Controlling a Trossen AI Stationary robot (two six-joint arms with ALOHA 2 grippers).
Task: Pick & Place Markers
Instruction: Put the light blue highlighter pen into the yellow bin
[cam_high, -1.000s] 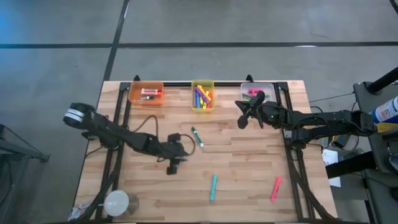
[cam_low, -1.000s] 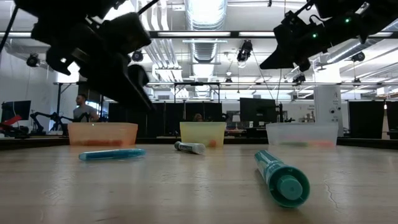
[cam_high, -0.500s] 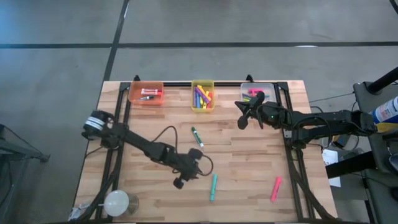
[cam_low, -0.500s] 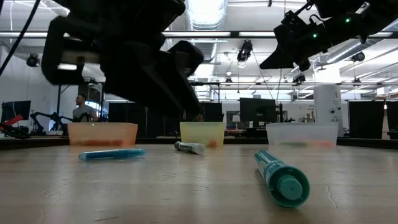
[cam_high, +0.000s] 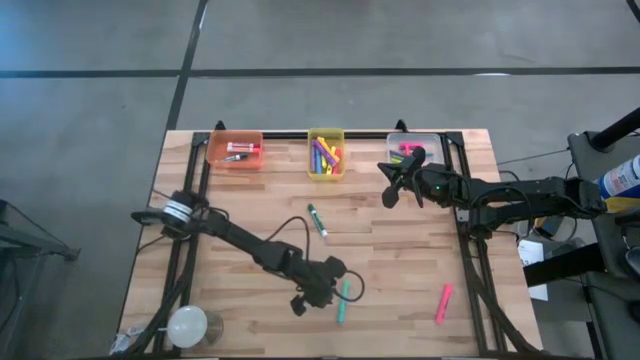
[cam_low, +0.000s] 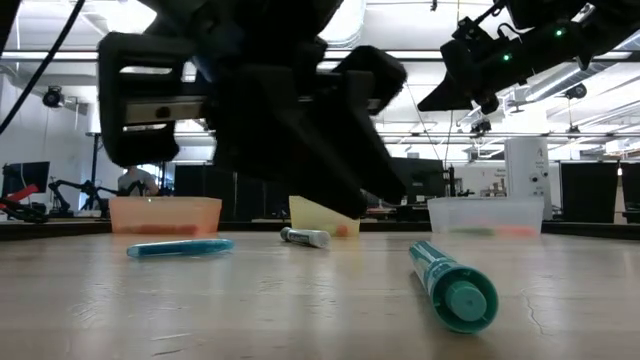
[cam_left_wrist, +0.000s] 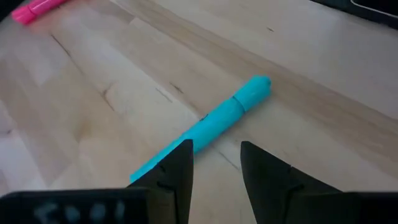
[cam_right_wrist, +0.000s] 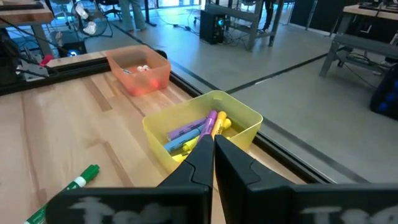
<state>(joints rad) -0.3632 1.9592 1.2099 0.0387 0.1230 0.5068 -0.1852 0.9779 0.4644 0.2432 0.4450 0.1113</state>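
Note:
A teal marker (cam_high: 343, 300) lies flat on the wooden table near its near edge. My left gripper (cam_high: 318, 296) hovers right beside it, open; in the left wrist view the two fingers (cam_left_wrist: 214, 168) stand over one end of the teal marker (cam_left_wrist: 214, 118) without touching it. A green and white marker (cam_high: 316, 219) lies mid-table, and a pink marker (cam_high: 443, 302) lies near right. My right gripper (cam_high: 392, 186) hangs shut (cam_right_wrist: 212, 155) above the table in front of the clear bin (cam_high: 412, 148).
Three bins stand along the far edge: the orange bin (cam_high: 235, 150), the yellow bin (cam_high: 326, 153) holding several markers, and the clear bin with pink ones. A white round object (cam_high: 187, 325) sits at the near left corner. Bare wood lies between the loose markers.
My left gripper has swept toward the near edge and rightward across the table, ending beside the teal marker. The markers have stayed where they lay.

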